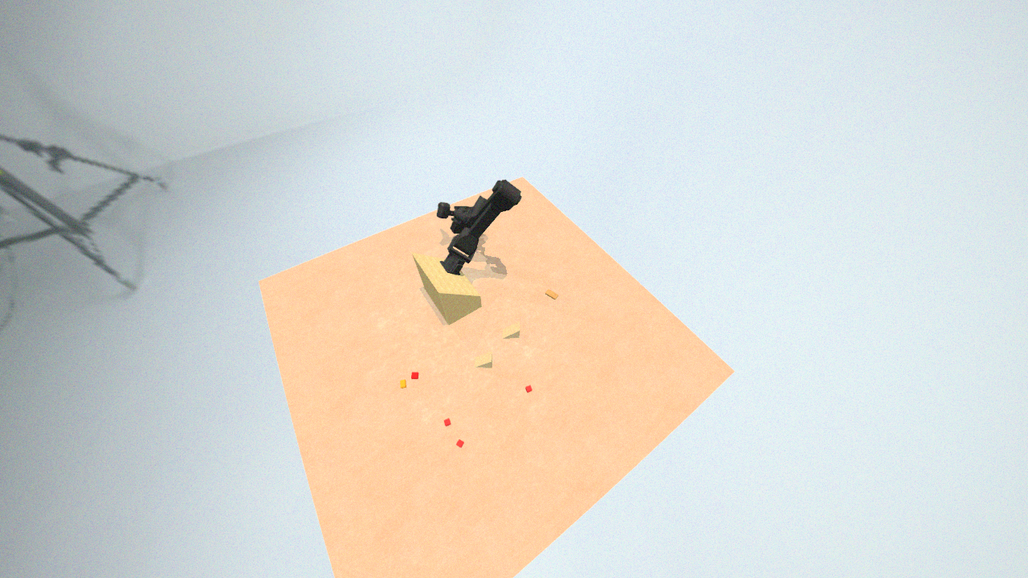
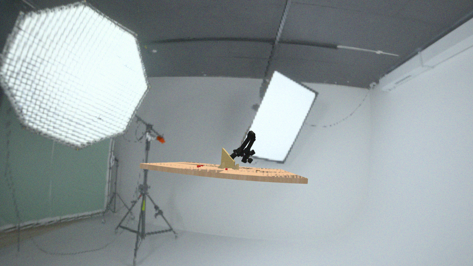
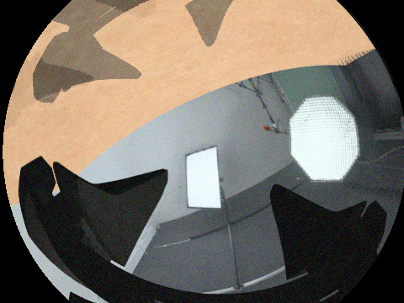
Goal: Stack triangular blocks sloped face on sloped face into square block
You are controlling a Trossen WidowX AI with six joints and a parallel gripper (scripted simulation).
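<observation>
Right now my gripper [image 1: 466, 213] [image 2: 246, 155] [image 3: 221, 184] is spread wide with nothing between its fingers, and it faces away from the work. Both small triangular blocks stand apart on the table [image 1: 610, 373] [image 2: 218, 173] [image 3: 236, 55], down and to the right of me in the top view. The nearer triangular block [image 1: 511, 331] is just beside the farther triangular block [image 1: 484, 360]; their thin edges both seem to point left, so I judge one must be turned over before the slopes can meet. I can't make out their long axes surely. My wrist view shows neither, so I need to swing round and point down first. The large wedge [image 1: 449, 283] [image 2: 227, 160] under my arm is the bulk to clear on the way. The orange block [image 1: 551, 294] lies right of it, and a red cube [image 1: 528, 388] sits below the pair, both worth avoiding.
</observation>
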